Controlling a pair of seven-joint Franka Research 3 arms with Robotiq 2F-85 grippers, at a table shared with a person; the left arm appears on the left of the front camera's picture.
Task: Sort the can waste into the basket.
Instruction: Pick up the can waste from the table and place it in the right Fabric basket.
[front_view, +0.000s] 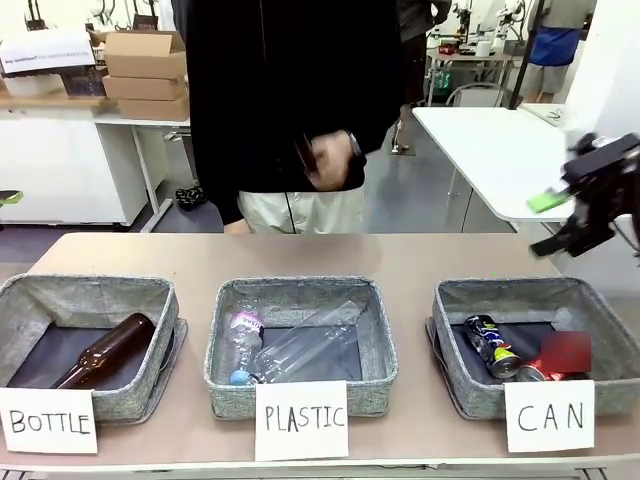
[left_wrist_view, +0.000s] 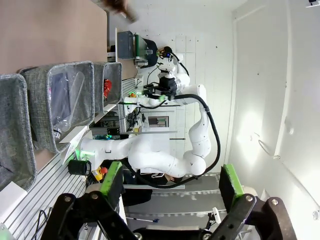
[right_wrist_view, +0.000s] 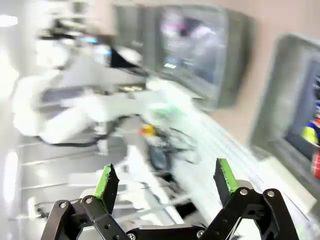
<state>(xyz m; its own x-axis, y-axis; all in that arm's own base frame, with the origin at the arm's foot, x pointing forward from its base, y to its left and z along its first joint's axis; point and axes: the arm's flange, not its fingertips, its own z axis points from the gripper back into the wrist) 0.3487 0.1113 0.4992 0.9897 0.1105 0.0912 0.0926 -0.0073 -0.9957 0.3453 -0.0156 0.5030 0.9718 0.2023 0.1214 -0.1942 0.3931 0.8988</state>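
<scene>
Two cans lie in the grey basket behind the CAN card at the table's right: a dark blue can and a shiny red can beside it. My right gripper hangs above and to the right of that basket, open and empty. Its blurred wrist view shows green-padded fingers spread wide, the right gripper holding nothing, and the basket at the right edge. The left gripper stands open and empty away from the table, where the red can shows in the farthest basket.
The PLASTIC basket in the middle holds clear bottles. The BOTTLE basket at the left holds a brown glass bottle. A person in black stands at the far side, one hand at waist height.
</scene>
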